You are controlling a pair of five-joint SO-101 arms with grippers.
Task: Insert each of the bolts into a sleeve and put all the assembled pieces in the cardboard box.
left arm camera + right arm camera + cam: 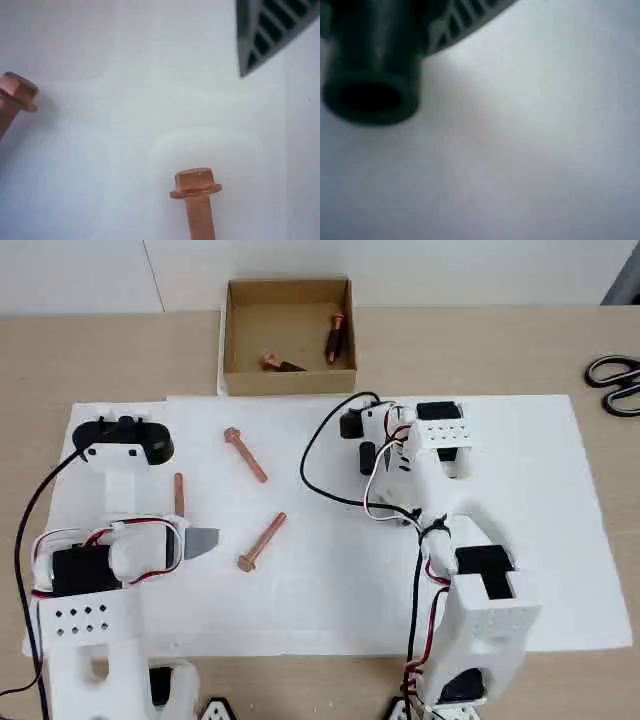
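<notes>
Two copper bolts lie loose on the white mat: one [245, 455] [15, 100] farther back, one [262, 542] [196, 200] nearer the middle. A third bolt [178, 495] lies beside the left arm, its near end hidden under it. My left gripper [203, 540] hovers low over the mat, just left of the middle bolt's head. My right gripper [362, 432] sits near the mat's back edge, shut on a black sleeve [372, 82] whose open end faces the wrist camera. The cardboard box [232, 335] stands behind the mat with two assembled pieces [335, 335] [280, 363] inside.
Black-handled scissors [612, 383] lie on the wooden table at the far right. A black cable [312, 455] loops over the mat left of the right arm. The mat's right half and front strip are bare.
</notes>
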